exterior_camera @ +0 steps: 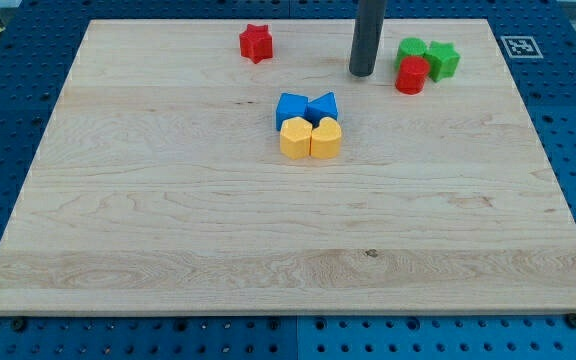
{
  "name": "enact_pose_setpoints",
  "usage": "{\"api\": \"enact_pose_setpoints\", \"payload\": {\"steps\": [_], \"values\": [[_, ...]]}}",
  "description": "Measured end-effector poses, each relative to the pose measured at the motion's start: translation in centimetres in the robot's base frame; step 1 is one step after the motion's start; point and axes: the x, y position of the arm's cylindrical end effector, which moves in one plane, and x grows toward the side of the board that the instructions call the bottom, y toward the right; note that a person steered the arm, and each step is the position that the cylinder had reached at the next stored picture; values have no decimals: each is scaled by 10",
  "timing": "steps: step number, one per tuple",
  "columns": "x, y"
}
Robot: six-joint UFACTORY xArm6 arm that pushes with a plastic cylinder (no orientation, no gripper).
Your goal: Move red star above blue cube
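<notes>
The red star (256, 43) lies near the view's top, left of centre. The blue cube (291, 107) sits in the middle of the board, touching a second blue block (323, 105) on its right. My tip (362, 73) stands on the board to the right of the red star and above-right of the blue blocks, touching no block.
A yellow hexagon (294, 138) and a yellow heart (326, 138) sit just below the blue blocks. At the view's top right are a red cylinder (411, 76), a green block (413, 49) and a green star (443, 60). The wooden board (168, 230) ends at a blue pegboard.
</notes>
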Motion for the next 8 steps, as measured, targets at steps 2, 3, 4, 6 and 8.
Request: {"api": "enact_pose_setpoints", "payload": {"steps": [2, 3, 4, 6, 8], "values": [[-21, 0], [-48, -11], [-51, -53], [-81, -98], [-92, -174]]}}
